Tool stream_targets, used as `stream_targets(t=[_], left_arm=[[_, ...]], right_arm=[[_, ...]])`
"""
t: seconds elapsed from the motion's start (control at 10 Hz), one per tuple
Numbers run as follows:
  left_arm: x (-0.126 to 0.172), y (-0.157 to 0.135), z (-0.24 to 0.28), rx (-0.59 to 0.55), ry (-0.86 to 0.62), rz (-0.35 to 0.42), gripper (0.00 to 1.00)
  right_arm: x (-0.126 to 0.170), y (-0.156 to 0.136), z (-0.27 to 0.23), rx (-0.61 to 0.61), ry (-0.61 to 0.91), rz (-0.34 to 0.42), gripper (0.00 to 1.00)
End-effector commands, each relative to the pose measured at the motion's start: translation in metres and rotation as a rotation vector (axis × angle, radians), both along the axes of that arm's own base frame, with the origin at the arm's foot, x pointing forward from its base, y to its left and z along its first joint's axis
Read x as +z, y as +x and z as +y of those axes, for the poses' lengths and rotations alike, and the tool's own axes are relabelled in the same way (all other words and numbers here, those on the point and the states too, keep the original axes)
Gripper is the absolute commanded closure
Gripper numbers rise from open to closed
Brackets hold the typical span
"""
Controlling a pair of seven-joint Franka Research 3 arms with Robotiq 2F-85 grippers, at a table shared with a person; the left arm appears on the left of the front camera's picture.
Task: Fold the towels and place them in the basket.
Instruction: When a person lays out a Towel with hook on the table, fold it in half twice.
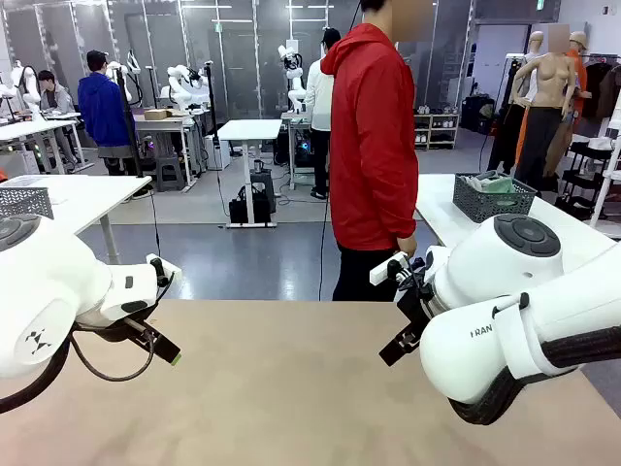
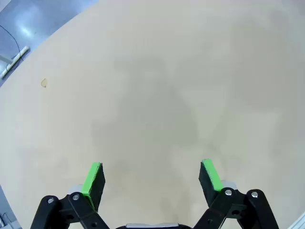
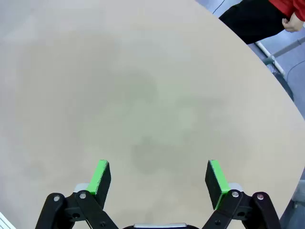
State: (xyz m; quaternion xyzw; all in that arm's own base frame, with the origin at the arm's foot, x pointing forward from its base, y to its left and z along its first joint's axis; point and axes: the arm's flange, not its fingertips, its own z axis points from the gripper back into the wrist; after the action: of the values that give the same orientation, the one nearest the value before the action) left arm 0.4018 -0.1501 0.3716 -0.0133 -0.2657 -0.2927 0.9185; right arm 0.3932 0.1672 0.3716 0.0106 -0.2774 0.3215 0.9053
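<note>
My left gripper (image 1: 167,349) hovers open over the bare tan table (image 1: 291,388) at its left side. In the left wrist view its green pads (image 2: 95,176) stand wide apart with nothing between them. My right gripper (image 1: 393,349) hangs open over the table's right side. Its pads (image 3: 215,177) are also spread over bare tabletop. A dark grey mesh basket (image 1: 493,204) stands on a white side table at the far right, beyond my table. Mint green and grey towels (image 1: 495,183) lie bundled in it. Neither gripper is near the basket.
A person in a red jacket (image 1: 374,146) stands at the table's far edge, turned sideways, one hand (image 1: 406,248) hanging low. Another mesh basket (image 1: 24,202) sits on a white table at the far left. The table's rounded edge (image 3: 267,71) shows in the right wrist view.
</note>
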Motion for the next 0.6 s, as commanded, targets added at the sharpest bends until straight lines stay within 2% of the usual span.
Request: stream_targets(t=[0.0, 0.5], left_arm=[[0.0, -0.0001, -0.0002, 0.0, 0.0, 0.0, 0.0], [0.0, -0.0001, -0.0002, 0.0, 0.0, 0.0, 0.0]], right_arm=[[0.0, 0.0, 0.0, 0.0, 0.0, 0.0, 0.0], [0.0, 0.0, 0.0, 0.0, 0.0, 0.0, 0.0]])
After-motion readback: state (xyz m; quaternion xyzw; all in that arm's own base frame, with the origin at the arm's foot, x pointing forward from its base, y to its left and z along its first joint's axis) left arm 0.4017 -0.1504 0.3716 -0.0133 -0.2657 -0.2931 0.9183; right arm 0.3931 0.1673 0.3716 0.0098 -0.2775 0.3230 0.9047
